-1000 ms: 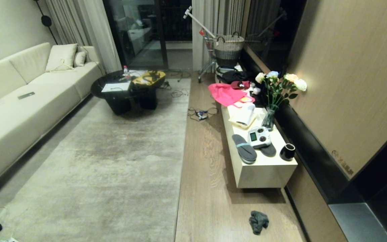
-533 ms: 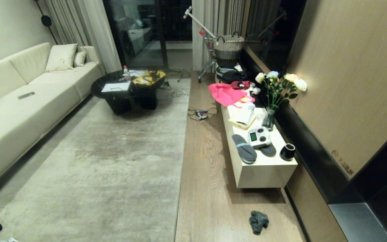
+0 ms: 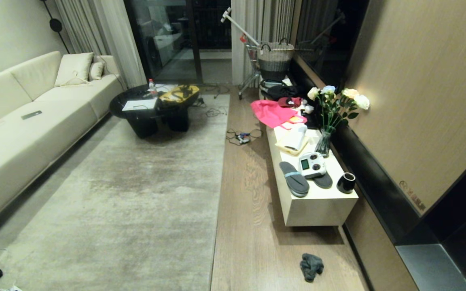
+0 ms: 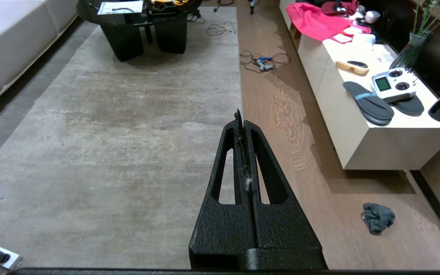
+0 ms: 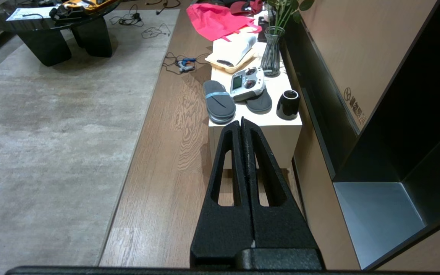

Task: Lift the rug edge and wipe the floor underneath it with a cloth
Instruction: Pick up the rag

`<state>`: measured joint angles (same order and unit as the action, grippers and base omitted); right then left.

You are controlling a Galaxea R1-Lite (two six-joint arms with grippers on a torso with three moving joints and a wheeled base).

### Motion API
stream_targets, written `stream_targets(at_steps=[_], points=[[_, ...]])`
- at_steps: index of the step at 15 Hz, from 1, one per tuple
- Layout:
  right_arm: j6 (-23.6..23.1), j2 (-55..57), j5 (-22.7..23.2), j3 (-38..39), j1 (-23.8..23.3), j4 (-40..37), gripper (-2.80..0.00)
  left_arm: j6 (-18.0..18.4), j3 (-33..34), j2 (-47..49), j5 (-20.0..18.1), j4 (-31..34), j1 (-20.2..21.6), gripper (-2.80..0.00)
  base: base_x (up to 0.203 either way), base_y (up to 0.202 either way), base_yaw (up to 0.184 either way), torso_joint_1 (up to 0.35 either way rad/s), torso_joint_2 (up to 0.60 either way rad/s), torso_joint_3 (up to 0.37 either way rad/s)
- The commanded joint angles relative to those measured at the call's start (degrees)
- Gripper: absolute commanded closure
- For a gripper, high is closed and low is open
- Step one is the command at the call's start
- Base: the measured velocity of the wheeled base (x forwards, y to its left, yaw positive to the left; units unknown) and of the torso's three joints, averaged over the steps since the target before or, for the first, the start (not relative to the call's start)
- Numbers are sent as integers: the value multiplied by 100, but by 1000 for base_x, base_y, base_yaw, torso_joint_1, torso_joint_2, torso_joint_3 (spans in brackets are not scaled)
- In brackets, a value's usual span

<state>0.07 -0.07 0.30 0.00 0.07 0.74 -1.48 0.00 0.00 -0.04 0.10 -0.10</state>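
Observation:
The pale grey-beige rug lies flat, and its straight rug edge (image 3: pixel 221 182) runs along the light brown plank floor (image 3: pixel 249 210). A small dark grey-teal cloth (image 3: pixel 311 266) lies crumpled on the floor near the front corner of the low cabinet, apart from the rug. Neither gripper shows in the head view. In the left wrist view my left gripper (image 4: pixel 239 114) hangs shut and empty above the rug edge (image 4: pixel 240 84), with the cloth (image 4: pixel 377 217) off to its side. My right gripper (image 5: pixel 241 121) is shut and empty over the floor (image 5: pixel 166 160) in front of the cabinet.
A low white cabinet (image 3: pixel 318 210) along the right wall carries slippers, a controller, a black cup (image 3: pixel 346 182), a vase of flowers and pink fabric. Loose cables (image 3: pixel 241 136) lie on the floor. A black coffee table (image 3: pixel 152 113) stands on the rug's far end, beside a sofa (image 3: pixel 22 133).

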Motion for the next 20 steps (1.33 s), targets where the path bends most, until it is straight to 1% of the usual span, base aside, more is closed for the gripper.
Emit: stream_targets(at_steps=[1, 20], points=[[1, 7, 5, 0, 1, 5, 0, -2, 0, 0, 4, -1, 1, 0, 0, 0, 0, 0, 0, 0], [1, 7, 5, 0, 1, 5, 0, -2, 0, 0, 4, -1, 4, 0, 0, 0, 0, 0, 0, 0]])
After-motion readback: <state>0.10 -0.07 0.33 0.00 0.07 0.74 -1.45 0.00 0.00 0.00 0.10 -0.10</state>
